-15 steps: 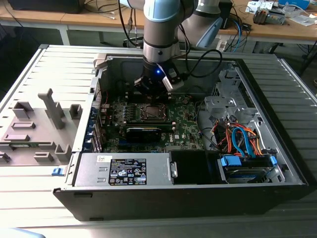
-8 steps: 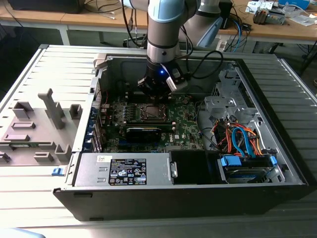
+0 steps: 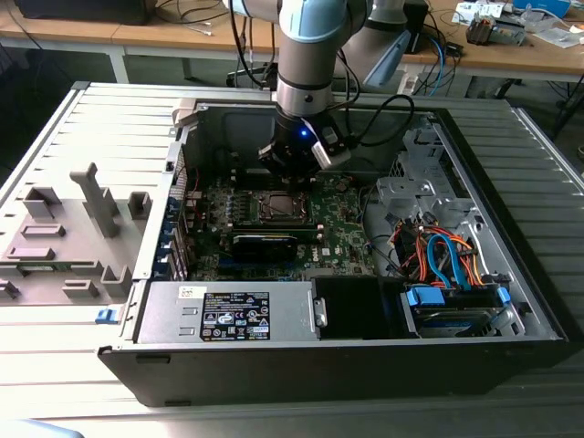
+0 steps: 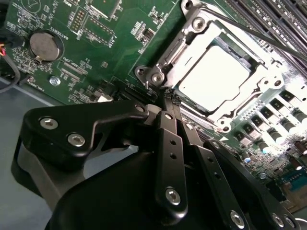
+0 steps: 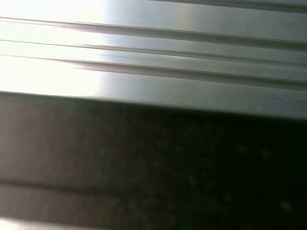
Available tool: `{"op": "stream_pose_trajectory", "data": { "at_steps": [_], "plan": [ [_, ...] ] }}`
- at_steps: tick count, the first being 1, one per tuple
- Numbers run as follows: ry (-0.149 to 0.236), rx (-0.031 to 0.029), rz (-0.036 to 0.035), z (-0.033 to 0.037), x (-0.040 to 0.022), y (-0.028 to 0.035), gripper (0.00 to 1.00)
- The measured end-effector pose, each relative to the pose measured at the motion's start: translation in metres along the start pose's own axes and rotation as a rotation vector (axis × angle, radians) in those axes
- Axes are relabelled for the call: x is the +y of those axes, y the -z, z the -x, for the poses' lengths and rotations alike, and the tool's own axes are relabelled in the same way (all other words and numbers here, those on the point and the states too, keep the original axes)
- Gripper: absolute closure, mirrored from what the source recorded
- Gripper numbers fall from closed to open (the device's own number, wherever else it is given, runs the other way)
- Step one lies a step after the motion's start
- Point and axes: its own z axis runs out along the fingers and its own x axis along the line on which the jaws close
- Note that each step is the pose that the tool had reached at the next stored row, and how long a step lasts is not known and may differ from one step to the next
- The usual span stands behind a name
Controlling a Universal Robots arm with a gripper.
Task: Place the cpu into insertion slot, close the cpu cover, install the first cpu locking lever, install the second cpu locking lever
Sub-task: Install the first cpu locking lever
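In the second wrist view the black gripper [image 4: 169, 98] is hanging with its fingers [image 4: 168, 143] pinched narrow and holding nothing, tips hovering just beside the near corner of the silver-rimmed square insertion slot [image 4: 158, 76]; straight beyond them the silvery-grey square cpu [image 4: 217, 76] is lying seated, framed by the thin silver cpu cover [image 4: 261, 88], its thin locking lever [image 4: 240, 29] running slantwise across the far side

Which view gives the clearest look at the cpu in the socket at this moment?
The second wrist view: the cpu sits framed by the cpu cover, its bright top plain, just past the gripper. In the exterior view the cpu is a small grey square below the arm. The first wrist view faces ribbed metal.
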Motion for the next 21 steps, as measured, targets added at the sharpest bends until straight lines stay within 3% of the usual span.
{"op": "stream_pose_trajectory", "data": {
  "at_steps": [9,16,21],
  "plan": [
    [0.003,-0.0002,-0.0001,0.0015,0.0058,-0.0011,0.89],
    [0.002,-0.0001,0.0003,0.0013,0.0060,0.0071,0.89],
    [0.002,-0.0001,0.0009,0.0006,-0.0010,0.0076,0.89]
  ]
}}
